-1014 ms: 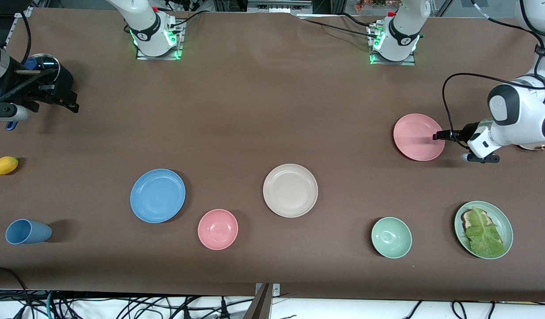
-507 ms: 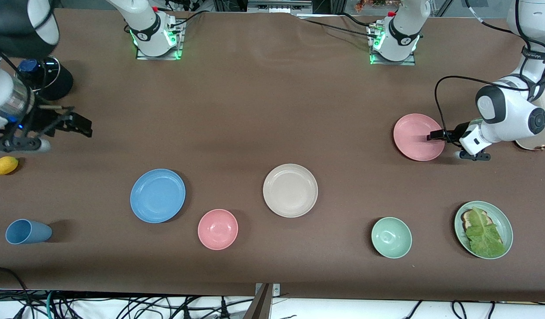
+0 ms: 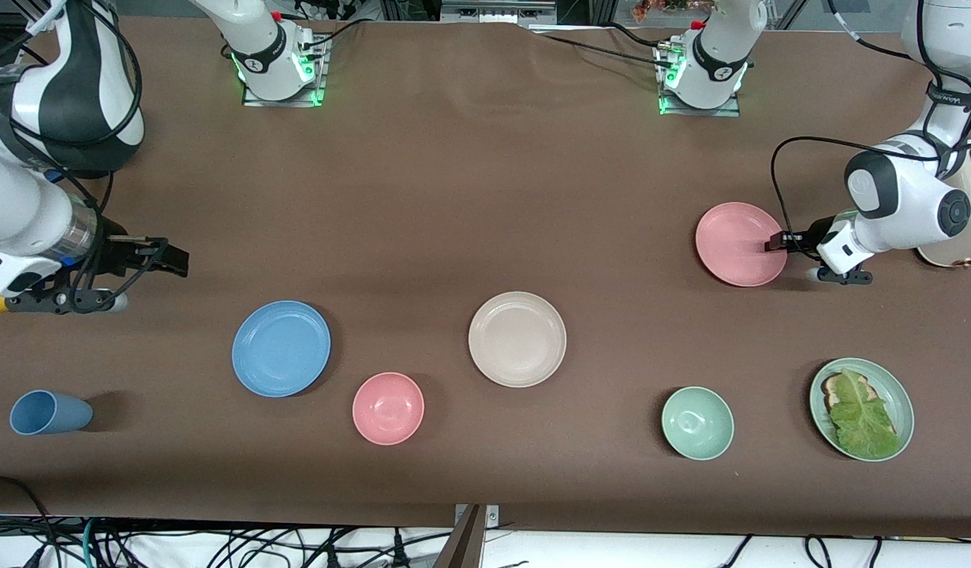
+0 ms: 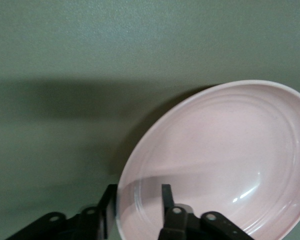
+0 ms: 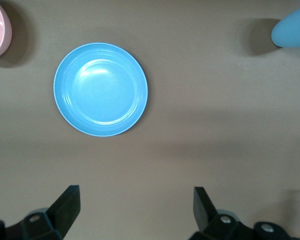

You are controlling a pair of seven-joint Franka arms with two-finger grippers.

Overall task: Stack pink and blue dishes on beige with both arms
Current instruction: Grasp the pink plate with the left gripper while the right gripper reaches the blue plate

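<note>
The pale pink plate (image 3: 737, 243) lies toward the left arm's end of the table. My left gripper (image 3: 773, 244) is closing on its rim, and in the left wrist view one finger (image 4: 166, 197) sits inside the pink plate (image 4: 225, 160) and the other outside it. That plate looks slightly tipped, with shadow under it. The sky-blue plate (image 3: 281, 348) lies toward the right arm's end. My right gripper (image 3: 173, 260) hangs open and empty over bare table beside the blue plate (image 5: 100, 89). The beige plate (image 3: 517, 339) rests empty mid-table.
A deep pink bowl (image 3: 388, 408) sits between the blue and beige plates, nearer the camera. A blue cup (image 3: 50, 412) lies on its side. A mint bowl (image 3: 697, 423) and a mint plate (image 3: 891, 386) with lettuce stand near the left arm's end.
My right arm has swung down and in toward the blue plate, covering the yellow fruit. The left gripper has closed in on the pink plate's rim, and the plate has shifted slightly toward mid-table.
</note>
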